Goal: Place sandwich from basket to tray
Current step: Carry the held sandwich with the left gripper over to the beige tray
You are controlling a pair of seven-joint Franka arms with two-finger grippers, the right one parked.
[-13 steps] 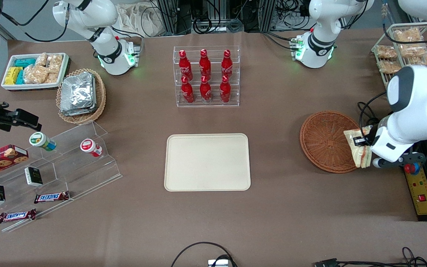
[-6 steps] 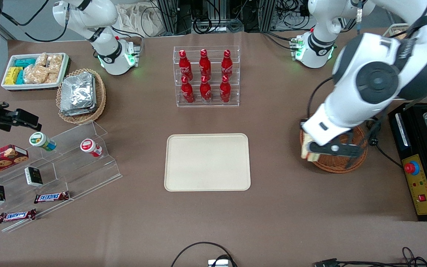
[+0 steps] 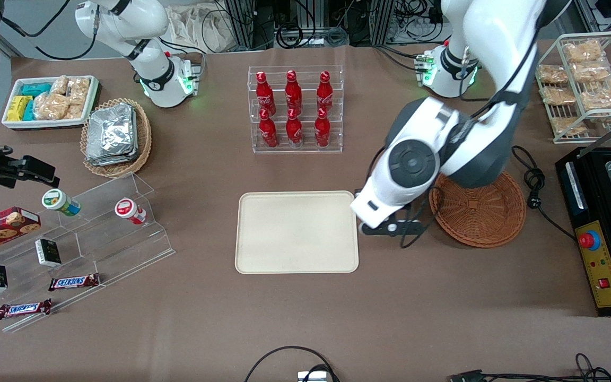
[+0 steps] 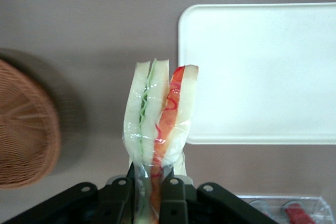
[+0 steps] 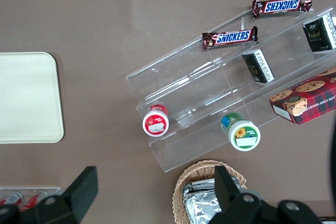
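Sandwich (image 4: pixel 157 114) is up in the air, clamped at one end by the pincer (image 4: pixel 151 184), fingers (image 4: pixel 122 192) pressed tight on either side of its clear wrap. It sticks out from the pincer edge-on: three pale bread slabs w/ a green leafy layer in one half, red and pinkish-orange filling in the other, film wrinkled and glossy around it. The free tip is split into two points.

It hangs over bare counter (image 4: pixel 94 30) in the gap betw. basket (image 4: pixel 23 129) and tray (image 4: pixel 262 72), its tip just beside the tray's rounded corner, not over the tray. Basket is reddish-brown wicker, w/ nothing seen in the part visible from the wrist.

Front view: the arm's white wrist hides sandwich and pincer; it sits just beside the tray (image 3: pixel 295 233) edge nearest the basket (image 3: pixel 478 209). Tray is cream, flat, nothing on it. Rack of red bottles (image 3: pixel 295 109) stands farther from the camera than the tray.
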